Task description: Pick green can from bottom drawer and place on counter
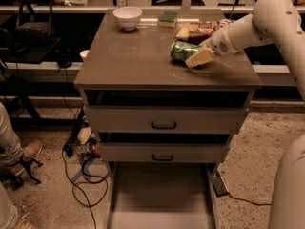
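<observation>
The bottom drawer (pixel 162 194) is pulled out at 6 o'clock, its flat floor bare between low sides. Cables (pixel 86 175) lie on the ground to its 9 o'clock side. On the counter (pixel 128 56), the green can (pixel 180 49) lies on its side at 2 o'clock from the middle, well inside the right edge. The gripper (pixel 191 57) is opening at it from the right. The counter's left half is bare up to a white bowl (pixel 127 17) at 11 o'clock. A sponge (pixel 168 18) and snack bags (pixel 195 30) line the far edge.

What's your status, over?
Gripper at can, right rear of counter. Can on its side, out of drawer. Snack packs right behind it.
</observation>
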You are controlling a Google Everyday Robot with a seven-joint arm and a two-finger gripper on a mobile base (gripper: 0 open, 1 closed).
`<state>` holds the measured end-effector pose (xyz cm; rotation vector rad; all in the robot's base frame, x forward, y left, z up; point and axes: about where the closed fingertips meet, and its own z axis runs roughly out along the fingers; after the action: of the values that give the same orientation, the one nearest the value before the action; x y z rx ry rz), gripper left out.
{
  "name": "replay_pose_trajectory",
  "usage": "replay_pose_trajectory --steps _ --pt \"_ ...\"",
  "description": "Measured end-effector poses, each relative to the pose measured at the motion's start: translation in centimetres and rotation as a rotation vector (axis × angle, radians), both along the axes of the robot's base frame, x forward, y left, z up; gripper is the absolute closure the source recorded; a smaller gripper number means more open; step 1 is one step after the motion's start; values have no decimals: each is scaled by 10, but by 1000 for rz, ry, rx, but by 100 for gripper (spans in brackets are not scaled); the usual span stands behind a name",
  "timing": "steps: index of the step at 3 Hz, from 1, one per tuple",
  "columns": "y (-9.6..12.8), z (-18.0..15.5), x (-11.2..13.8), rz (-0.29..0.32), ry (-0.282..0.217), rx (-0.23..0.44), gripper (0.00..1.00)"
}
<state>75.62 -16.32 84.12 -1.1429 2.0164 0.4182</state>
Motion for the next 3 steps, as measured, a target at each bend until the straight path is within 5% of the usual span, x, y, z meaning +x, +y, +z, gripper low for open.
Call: replay_pose_trajectory --steps 1,3 --pt "-10 3 0 -22 -6 11 0" --pt "-80 34 -17 -176 -93 41 0"
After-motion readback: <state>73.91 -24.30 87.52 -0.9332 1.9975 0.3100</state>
